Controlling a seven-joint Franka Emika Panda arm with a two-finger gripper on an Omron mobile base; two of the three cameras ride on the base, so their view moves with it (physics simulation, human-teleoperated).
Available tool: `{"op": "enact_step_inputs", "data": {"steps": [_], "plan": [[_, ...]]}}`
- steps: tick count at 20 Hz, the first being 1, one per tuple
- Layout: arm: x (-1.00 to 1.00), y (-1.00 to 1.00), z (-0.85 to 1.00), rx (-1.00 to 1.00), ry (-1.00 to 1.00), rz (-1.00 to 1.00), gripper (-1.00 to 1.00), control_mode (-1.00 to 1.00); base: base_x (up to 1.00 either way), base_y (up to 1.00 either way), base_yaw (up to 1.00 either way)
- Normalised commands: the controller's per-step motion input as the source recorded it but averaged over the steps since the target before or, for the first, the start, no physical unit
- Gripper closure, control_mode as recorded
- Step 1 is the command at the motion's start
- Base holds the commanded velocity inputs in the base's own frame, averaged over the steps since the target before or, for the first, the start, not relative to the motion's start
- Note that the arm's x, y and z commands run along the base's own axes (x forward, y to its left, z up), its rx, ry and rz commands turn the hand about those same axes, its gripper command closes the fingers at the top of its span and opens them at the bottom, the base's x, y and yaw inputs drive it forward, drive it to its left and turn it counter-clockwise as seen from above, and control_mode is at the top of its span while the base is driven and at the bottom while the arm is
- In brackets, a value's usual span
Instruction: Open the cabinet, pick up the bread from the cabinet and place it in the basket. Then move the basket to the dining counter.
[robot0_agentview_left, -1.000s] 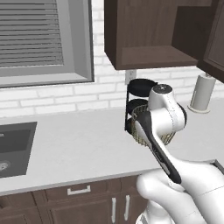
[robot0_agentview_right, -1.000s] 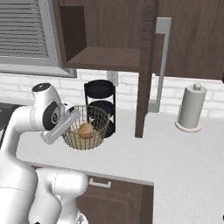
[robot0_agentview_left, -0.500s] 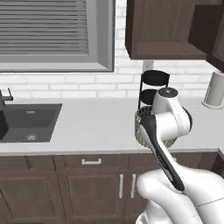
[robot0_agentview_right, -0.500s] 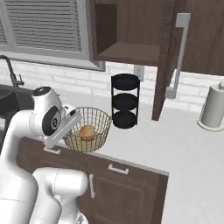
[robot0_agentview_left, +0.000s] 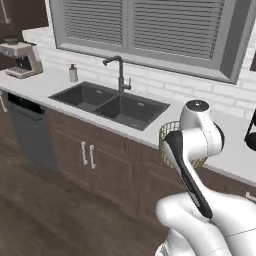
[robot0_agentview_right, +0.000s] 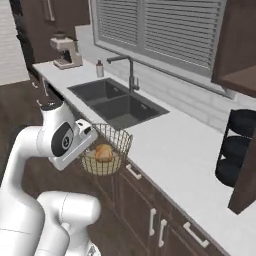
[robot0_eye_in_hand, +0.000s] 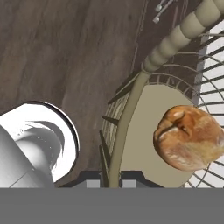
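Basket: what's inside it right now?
The bread lies on the pale bottom of the basket, nothing else visible in it. The fingers are shut on its rim. The part of the bottom under the bread is covered.

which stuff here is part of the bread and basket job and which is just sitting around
Job:
- basket, gripper shut on its rim
- bread inside the basket

Just there:
- cabinet, open
- sink
- faucet
- coffee machine
- soap bottle
- black rack
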Motion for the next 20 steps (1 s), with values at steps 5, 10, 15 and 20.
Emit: {"op": "enact_step_inputs", "data": {"steps": [5,10,15,20], "plan": [[0.0,0.0,0.0,0.0,0.0,0.0,1.0,1.0,-0.19,0.07,1.0],[0.0,0.0,0.0,0.0,0.0,0.0,1.0,1.0,-0.01,0.05,1.0],[0.0,0.0,0.0,0.0,0.0,0.0,1.0,1.0,0.0,0.1,0.92],[0.0,0.0,0.0,0.0,0.0,0.0,1.0,1.0,0.38,0.55,0.59]]}}
